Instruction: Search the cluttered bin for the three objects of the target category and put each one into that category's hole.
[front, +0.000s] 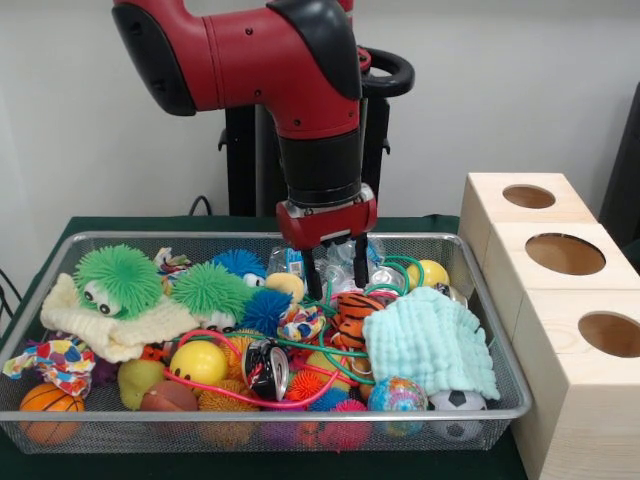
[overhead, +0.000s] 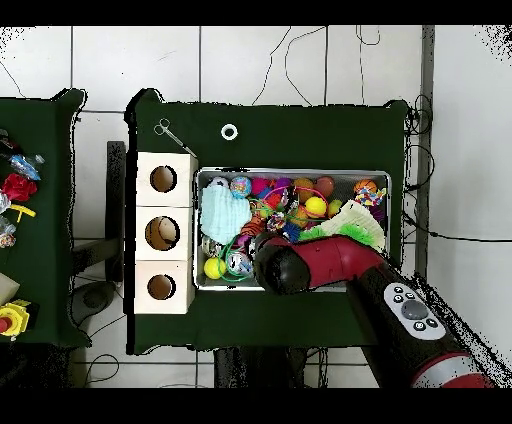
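The wire mesh bin (front: 250, 238) is full of toys: two green fuzzy creatures (front: 118, 280), a blue spiky ball (front: 265, 308), a yellow smiley ball (front: 197, 362), a tiger-striped toy (front: 355, 312), a mint cloth (front: 430, 340), a basketball (front: 48, 402) and a soccer ball (front: 455, 405). My gripper (front: 336, 272) hangs open over the bin's middle back, its fingers just above the tiger-striped toy, holding nothing. In the overhead view the arm (overhead: 310, 265) covers the gripper and the near part of the bin (overhead: 389, 205).
Three pale wooden boxes, each with a round hole (front: 565, 253), stand in a row along the bin's side; they also show in the overhead view (overhead: 161, 233). A metal tool (overhead: 172, 135) and a white ring (overhead: 229, 132) lie on the green cloth. A side table (overhead: 15, 190) holds more toys.
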